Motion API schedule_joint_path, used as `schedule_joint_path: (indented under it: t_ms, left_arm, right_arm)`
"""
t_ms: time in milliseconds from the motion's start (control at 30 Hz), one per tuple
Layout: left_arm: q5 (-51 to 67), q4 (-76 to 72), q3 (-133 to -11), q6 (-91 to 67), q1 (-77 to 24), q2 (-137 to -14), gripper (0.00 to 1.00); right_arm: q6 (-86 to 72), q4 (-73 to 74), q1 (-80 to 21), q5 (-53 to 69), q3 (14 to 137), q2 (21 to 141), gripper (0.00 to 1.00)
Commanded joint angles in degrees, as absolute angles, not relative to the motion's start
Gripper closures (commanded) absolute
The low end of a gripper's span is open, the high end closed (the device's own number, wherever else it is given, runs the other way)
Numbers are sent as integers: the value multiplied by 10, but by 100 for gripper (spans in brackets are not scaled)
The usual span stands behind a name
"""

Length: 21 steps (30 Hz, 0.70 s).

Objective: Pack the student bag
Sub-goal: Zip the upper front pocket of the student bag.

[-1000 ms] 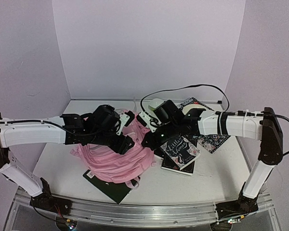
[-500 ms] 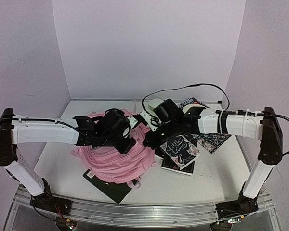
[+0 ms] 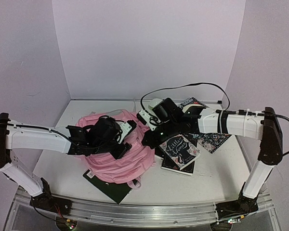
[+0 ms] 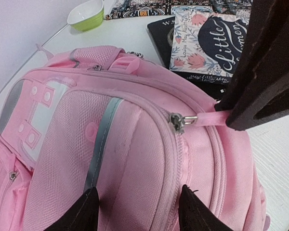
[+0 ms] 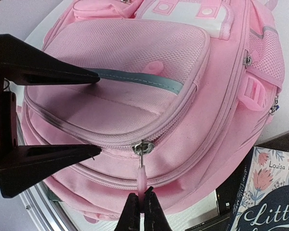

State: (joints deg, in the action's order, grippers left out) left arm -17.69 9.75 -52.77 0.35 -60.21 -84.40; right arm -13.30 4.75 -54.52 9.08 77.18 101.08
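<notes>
Student bag [image 3: 125,166], front up, top seemingly rightward

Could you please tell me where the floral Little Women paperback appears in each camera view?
Top external: the floral paperback book lies right of centre.
Left wrist: upper right.
Right wrist: bottom right corner.
Shared landmark: the soft pink fabric backpack beside it.

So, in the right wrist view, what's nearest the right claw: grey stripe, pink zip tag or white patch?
1. Pink zip tag, pinched in the right claw.
2. Grey stripe, middle of the student bag.
3. White patch, far top edge.
</notes>
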Motion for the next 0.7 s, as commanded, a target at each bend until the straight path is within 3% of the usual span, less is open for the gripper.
schedule_joint_path:
  t_ms: [0, 67, 133, 267, 367, 667]
  left_arm:
    - [-154, 39, -526, 44, -602, -838, 43]
    - [-151, 34, -530, 51, -602, -847, 44]
    - [-152, 29, -533, 57, -602, -856, 52]
    - [-152, 26, -531, 65, -603, -853, 83]
    - [-140, 27, -518, 75, -605, -831, 99]
    - [-66, 31, -461, 102, -610, -739, 100]
  right_arm:
    - [-129, 38, -551, 105, 805, 997, 100]
    - [-128, 39, -551, 105, 805, 998, 100]
    - [-125, 39, -552, 103, 806, 999, 100]
    - [-113, 45, -550, 73, 804, 999, 100]
    - [-106, 48, -533, 56, 805, 1002, 100]
    - [-66, 70, -458, 89, 860, 1052, 100]
